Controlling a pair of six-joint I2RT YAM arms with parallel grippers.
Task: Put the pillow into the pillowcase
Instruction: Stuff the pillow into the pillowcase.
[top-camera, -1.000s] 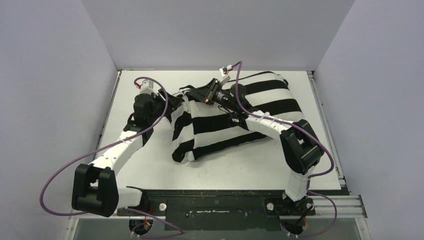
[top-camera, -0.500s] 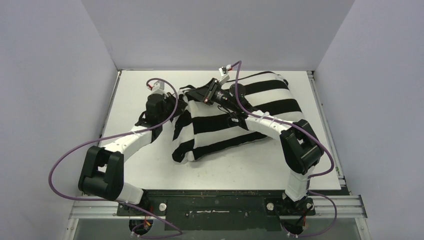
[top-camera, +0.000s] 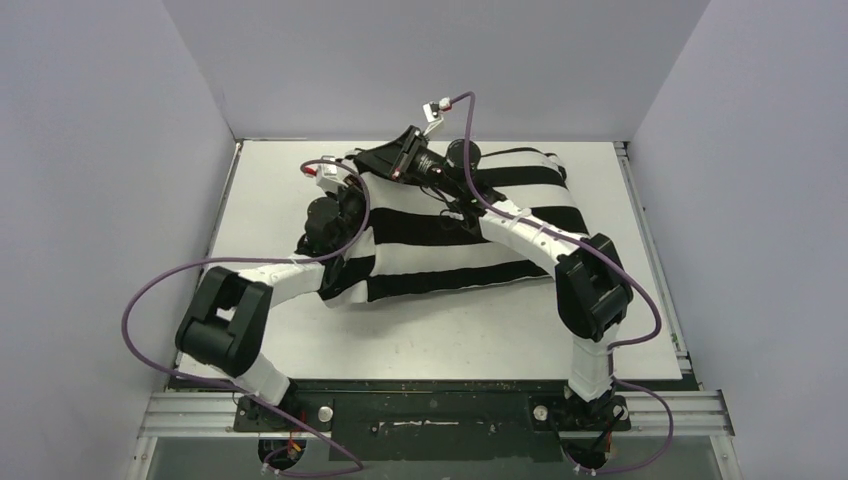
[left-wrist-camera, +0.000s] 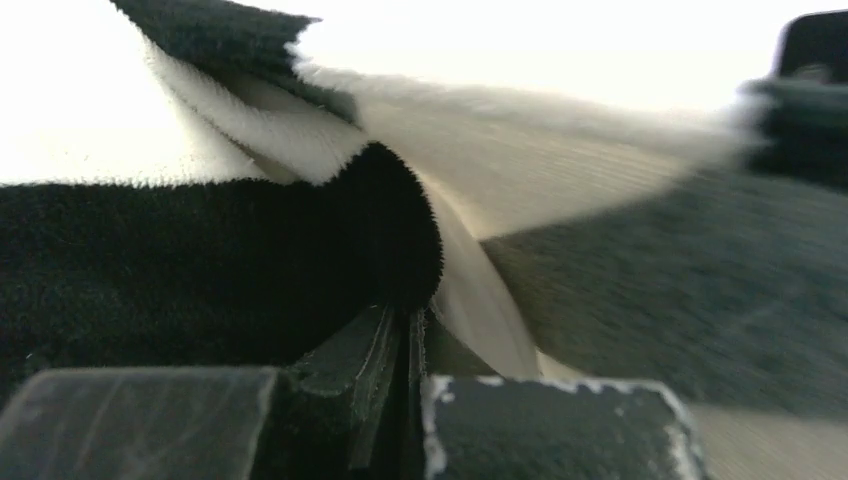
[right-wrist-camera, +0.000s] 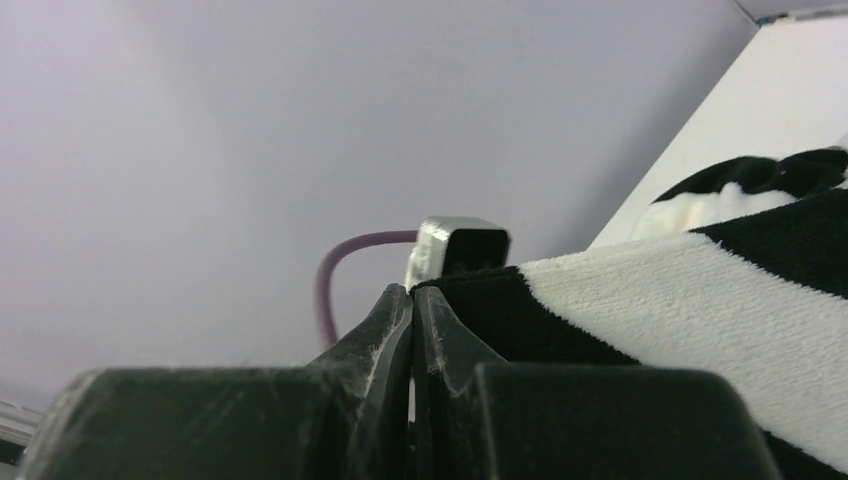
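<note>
The soft pillowcase with wide black and white stripes (top-camera: 470, 235) lies in the middle of the flat white table (top-camera: 480, 330). It is puffed up and fat, and its long side runs from left to right. In the left wrist view, some plain cream cloth with fine lines (left-wrist-camera: 570, 170) peeks out past the stripes. I think this is the big off-white pillow, mostly tucked inside. The open end looks to be on the left, where both arms meet. The left gripper (left-wrist-camera: 405, 325) is pinched tight on a black edge of the pillowcase at that end. The right gripper (right-wrist-camera: 412, 297) is pinched tight on the far left corner and holds it up a little. Both are right at the mouth, so I think the next pull should go left, over the end of the pillow
</note>
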